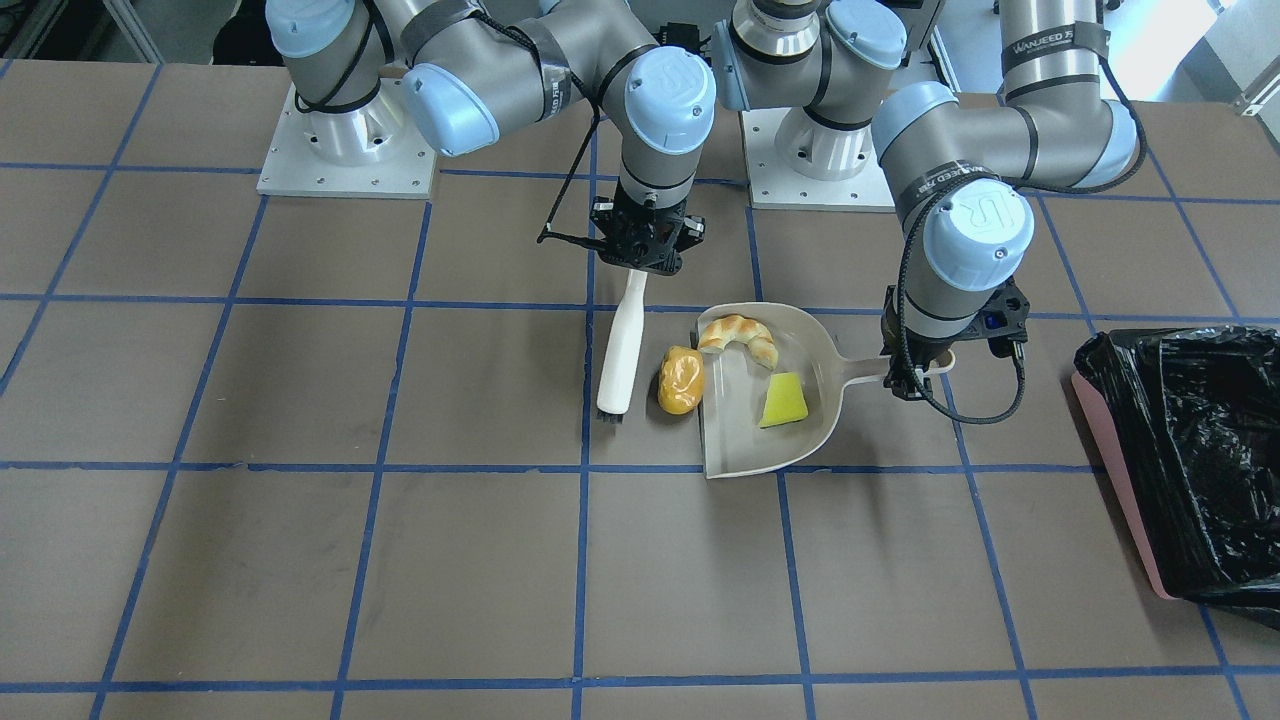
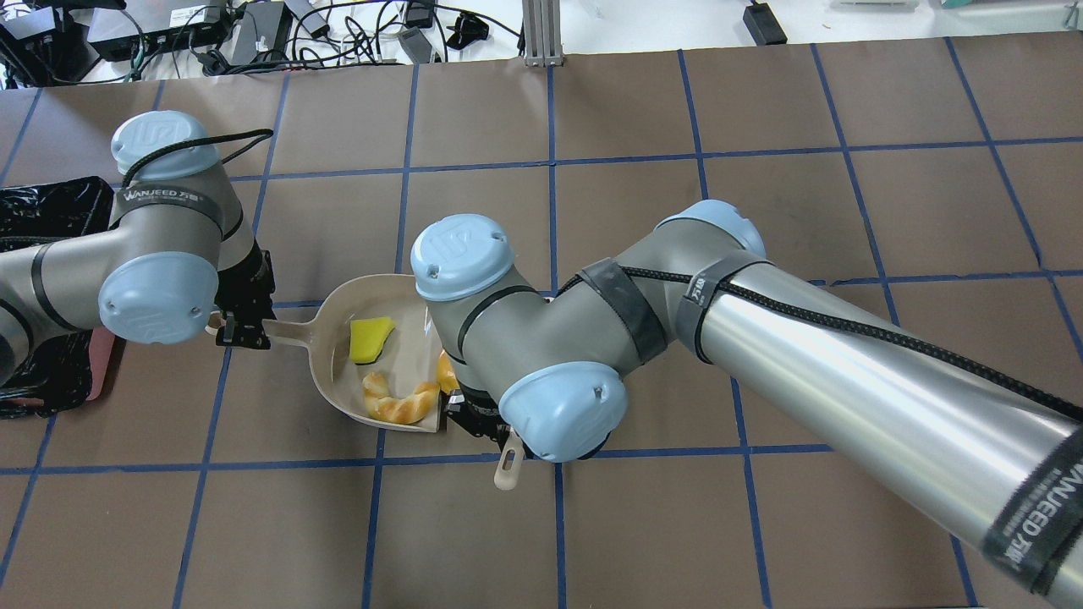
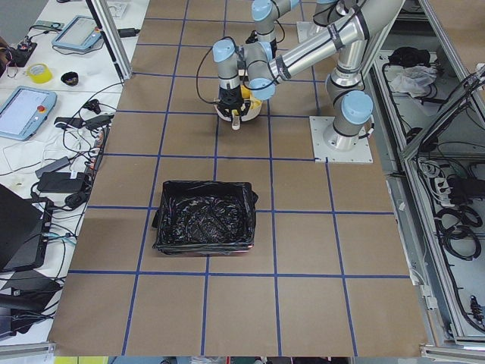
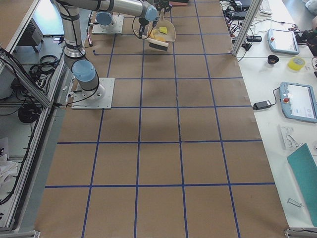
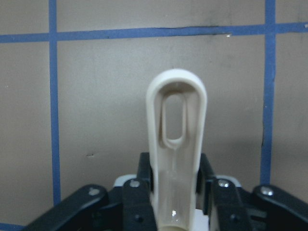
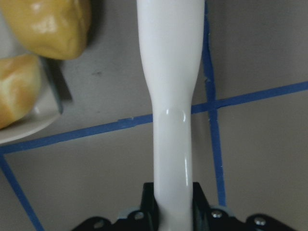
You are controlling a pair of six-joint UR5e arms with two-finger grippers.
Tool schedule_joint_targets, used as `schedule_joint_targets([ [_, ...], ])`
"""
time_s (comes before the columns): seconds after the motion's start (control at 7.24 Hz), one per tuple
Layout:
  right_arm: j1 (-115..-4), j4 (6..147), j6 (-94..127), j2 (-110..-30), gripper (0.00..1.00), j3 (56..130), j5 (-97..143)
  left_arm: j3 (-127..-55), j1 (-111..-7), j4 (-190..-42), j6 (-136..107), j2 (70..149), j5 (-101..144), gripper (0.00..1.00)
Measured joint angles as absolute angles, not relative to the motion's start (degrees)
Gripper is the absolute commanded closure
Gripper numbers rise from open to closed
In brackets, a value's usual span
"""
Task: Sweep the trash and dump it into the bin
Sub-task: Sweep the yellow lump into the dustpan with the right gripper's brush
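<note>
My left gripper (image 1: 912, 372) is shut on the handle of the beige dustpan (image 1: 745, 430), which lies flat on the table; the left wrist view shows the handle (image 5: 175, 120) clamped between the fingers. In the pan lie a tan croissant piece (image 1: 738, 337) and a yellow wedge (image 1: 782, 401). An amber oval lump (image 1: 680, 380) rests on the table against the pan's open lip. My right gripper (image 1: 640, 262) is shut on the white brush (image 1: 620, 345), whose dark bristles touch the table just beside the lump. The bin (image 1: 1190, 460), pink with a black bag, stands beyond the left arm.
The brown table is marked with a blue tape grid (image 1: 585, 470). In the overhead view the right arm's wrist (image 2: 541, 338) hides most of the lump and brush. Both arm bases (image 1: 345, 150) stand at the robot's edge of the table.
</note>
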State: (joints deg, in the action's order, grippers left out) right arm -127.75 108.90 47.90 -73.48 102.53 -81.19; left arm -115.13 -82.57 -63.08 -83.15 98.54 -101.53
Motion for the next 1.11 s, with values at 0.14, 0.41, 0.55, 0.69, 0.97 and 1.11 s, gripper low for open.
schedule_joint_targets([
  [0.14, -128.7, 112.9, 48.1, -71.9, 0.95, 102.1, -80.3, -115.1, -83.5, -63.0, -84.3, 98.6, -101.5, 1.0],
  [0.41, -130.1, 119.3, 48.7, -68.4, 0.95, 100.7, -79.8, -115.1, -84.3, -62.9, -86.1, 98.6, -101.5, 1.0],
  [0.55, -130.4, 120.0, 49.0, -67.6, 0.95, 99.2, -79.7, -115.1, -84.5, -62.8, -86.4, 98.6, -101.4, 1.0],
  [0.69, -130.5, 119.3, 49.2, -67.4, 0.95, 97.5, -79.9, -115.0, -84.5, -62.6, -86.3, 98.7, -100.8, 1.0],
  [0.97, -130.5, 115.7, 49.3, -68.0, 0.95, 95.1, -80.5, -114.6, -84.1, -61.9, -83.8, 99.1, -96.1, 1.0],
  [1.11, -130.3, 113.3, 49.3, -68.9, 0.95, 94.1, -80.7, -114.6, -83.8, -61.3, -82.5, 99.3, -92.9, 1.0],
])
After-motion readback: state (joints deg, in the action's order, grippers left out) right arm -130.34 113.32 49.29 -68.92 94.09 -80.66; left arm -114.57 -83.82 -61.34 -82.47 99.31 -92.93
